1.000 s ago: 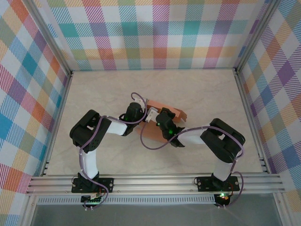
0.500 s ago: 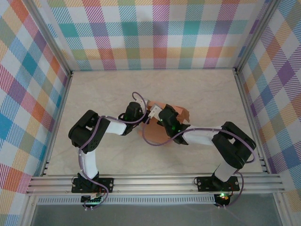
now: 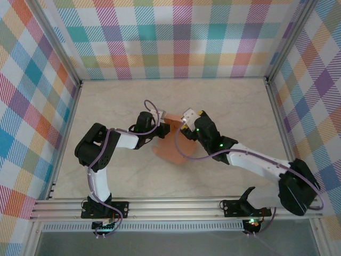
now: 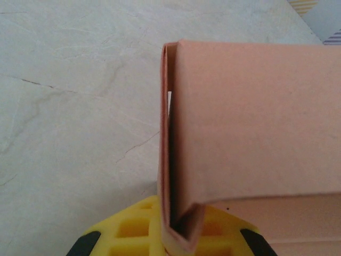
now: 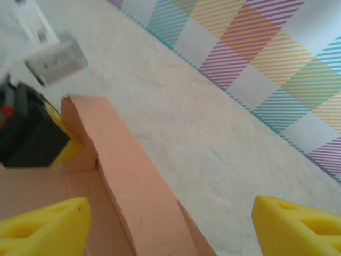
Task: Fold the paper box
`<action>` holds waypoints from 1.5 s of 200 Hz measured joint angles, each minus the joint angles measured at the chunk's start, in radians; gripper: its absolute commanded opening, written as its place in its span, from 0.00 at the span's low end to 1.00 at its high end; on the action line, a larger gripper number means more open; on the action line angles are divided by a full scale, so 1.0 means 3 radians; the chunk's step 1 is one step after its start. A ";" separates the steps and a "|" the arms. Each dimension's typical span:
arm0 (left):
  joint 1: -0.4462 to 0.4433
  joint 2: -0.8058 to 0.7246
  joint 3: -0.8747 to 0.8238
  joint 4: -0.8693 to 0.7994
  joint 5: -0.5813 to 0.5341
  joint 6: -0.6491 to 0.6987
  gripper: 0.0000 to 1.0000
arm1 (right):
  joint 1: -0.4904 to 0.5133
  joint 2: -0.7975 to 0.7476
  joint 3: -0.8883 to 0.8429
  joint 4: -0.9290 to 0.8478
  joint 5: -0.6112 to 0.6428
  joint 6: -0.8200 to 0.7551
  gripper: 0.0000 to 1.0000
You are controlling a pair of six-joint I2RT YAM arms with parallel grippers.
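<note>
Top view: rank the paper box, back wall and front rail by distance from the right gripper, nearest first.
1. paper box, right beside the right gripper, on its near-left.
2. back wall, beyond the gripper.
3. front rail, across the bottom of the view.

The paper box [image 3: 171, 145] was plain salmon-orange, with no markings. Under it, the worktop [image 3: 229, 101] was cream with faint grey marble veins. The walls [image 3: 176, 37] wore a pastel plaid of teal, orange, purple, yellow and blue stripes on white. My right gripper [image 5: 169, 224] had bright yellow fingers [image 5: 298, 224], and my left gripper [image 4: 176, 234] showed yellow with black. My left arm [image 3: 123, 140] and right arm [image 3: 256, 161] were white with black joints. Their cables [image 3: 179, 145] were purple and the rail [image 3: 176, 205] silver.
</note>
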 measured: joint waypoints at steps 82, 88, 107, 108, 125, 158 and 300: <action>0.0037 -0.0219 0.0646 -0.1353 0.0568 0.0707 0.00 | -0.1088 -0.0635 0.0500 -0.0765 -0.0941 0.1441 0.81; 0.0038 -0.0233 0.0749 -0.1546 0.0552 0.0802 0.00 | -0.1161 -0.0631 0.0498 -0.0827 -0.1005 0.1513 0.81; 0.0042 -0.0238 0.1179 -0.2312 0.0435 0.1169 0.00 | -0.1301 -0.0589 0.0500 -0.0958 -0.1167 0.1662 0.81; 0.0042 -0.0238 0.1195 -0.2341 0.0426 0.1186 0.00 | -0.1310 -0.0582 0.0500 -0.0966 -0.1177 0.1673 0.81; 0.0048 -0.0237 0.1574 -0.3024 0.0294 0.1522 0.00 | -0.1432 -0.0490 0.0500 -0.1054 -0.1317 0.1780 0.81; 0.0051 -0.0237 0.1942 -0.3910 -0.0140 0.2069 0.00 | -0.1615 -0.0229 0.0498 -0.1164 -0.1597 0.1981 0.81; 0.0053 0.0765 0.3291 -0.6102 -0.1560 0.3071 0.00 | -0.1656 0.0402 0.0295 -0.1038 -0.2558 0.2365 0.81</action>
